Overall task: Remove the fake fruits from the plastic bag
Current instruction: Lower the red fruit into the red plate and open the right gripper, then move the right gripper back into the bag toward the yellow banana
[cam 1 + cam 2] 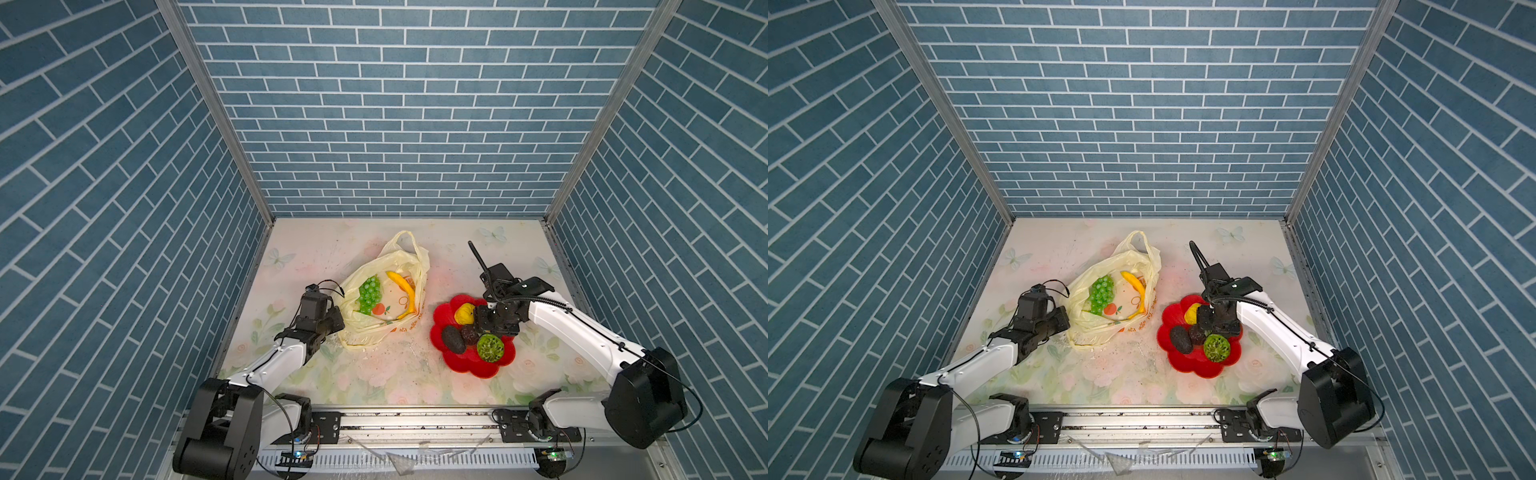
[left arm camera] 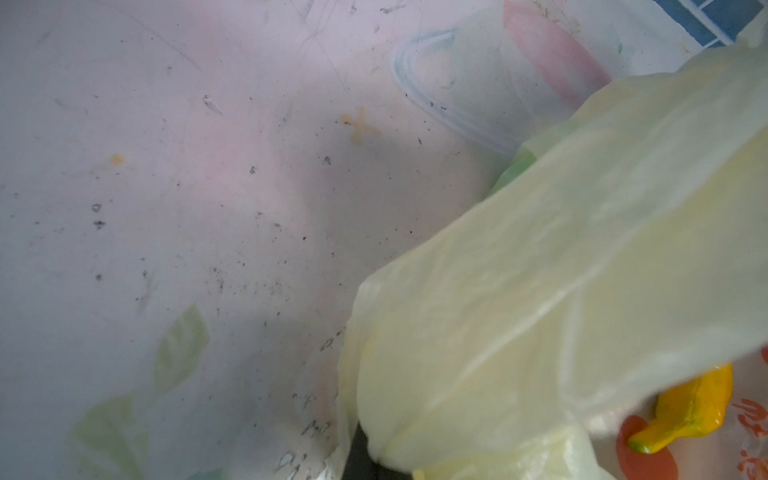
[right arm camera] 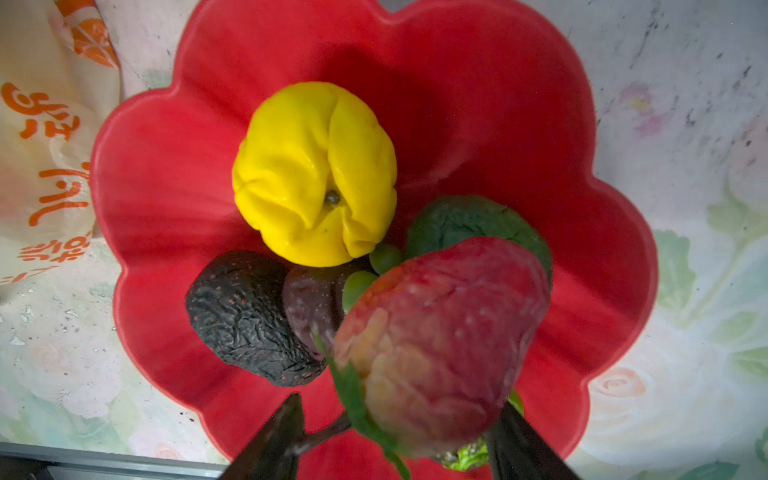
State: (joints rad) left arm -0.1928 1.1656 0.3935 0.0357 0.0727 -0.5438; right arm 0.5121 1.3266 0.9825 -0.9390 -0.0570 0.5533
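Note:
The plastic bag point(image 1: 397, 257) point(image 1: 1100, 328) lies open left of centre, with a green grape bunch point(image 1: 369, 293) point(image 1: 1101, 293) and a yellow banana point(image 1: 405, 291) point(image 1: 1138, 289) point(image 2: 690, 411) inside. My left gripper point(image 1: 336, 322) point(image 2: 365, 457) is shut on the bag's point(image 2: 561, 270) near-left rim. My right gripper point(image 1: 484, 328) point(image 3: 401, 403) hangs over the red plate point(image 1: 465, 361) point(image 3: 478, 83). Its jaws are open, with a red strawberry point(image 3: 440, 345) between them and a gap on one side. On the plate lie a yellow lump point(image 1: 464, 313) point(image 3: 313, 174), a dark bumpy fruit point(image 1: 454, 338) point(image 3: 245, 316) and a green round one point(image 1: 490, 348).
The floral table point(image 1: 374, 374) is boxed in by blue brick-pattern walls point(image 1: 395, 124) on three sides. A metal rail point(image 1: 415, 419) runs along the front edge. Bag and plate sit almost touching.

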